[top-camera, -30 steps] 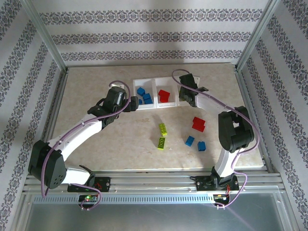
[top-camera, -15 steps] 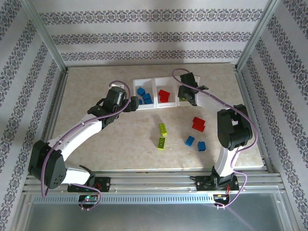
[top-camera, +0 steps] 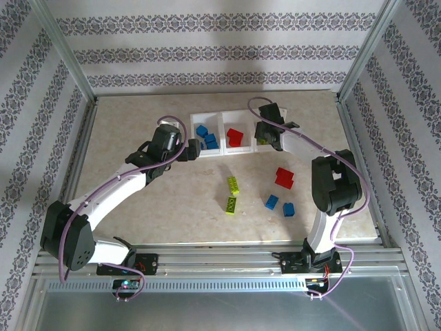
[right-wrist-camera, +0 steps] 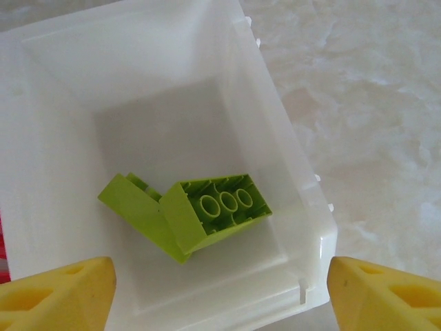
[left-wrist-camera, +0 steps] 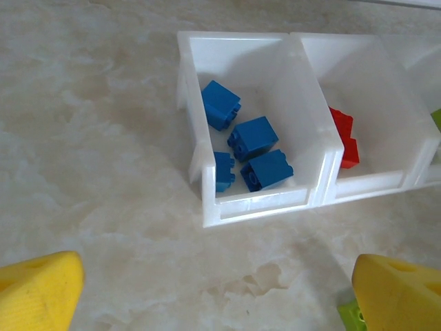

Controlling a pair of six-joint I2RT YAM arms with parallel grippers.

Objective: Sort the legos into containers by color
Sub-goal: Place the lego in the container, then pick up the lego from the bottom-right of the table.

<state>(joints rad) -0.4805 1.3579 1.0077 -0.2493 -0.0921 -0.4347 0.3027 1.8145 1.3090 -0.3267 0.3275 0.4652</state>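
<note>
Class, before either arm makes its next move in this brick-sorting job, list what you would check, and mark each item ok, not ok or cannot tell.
1. Right end effector open and empty: ok.
2. Green bricks lie inside the right compartment, clear of the fingers: ok.
3. Left end effector open and empty: ok.
4. Left compartment holds blue bricks alone: ok.
5. Table free of unsorted bricks: not ok; loose green bricks, loose red bricks and loose blue bricks lie there.
</note>
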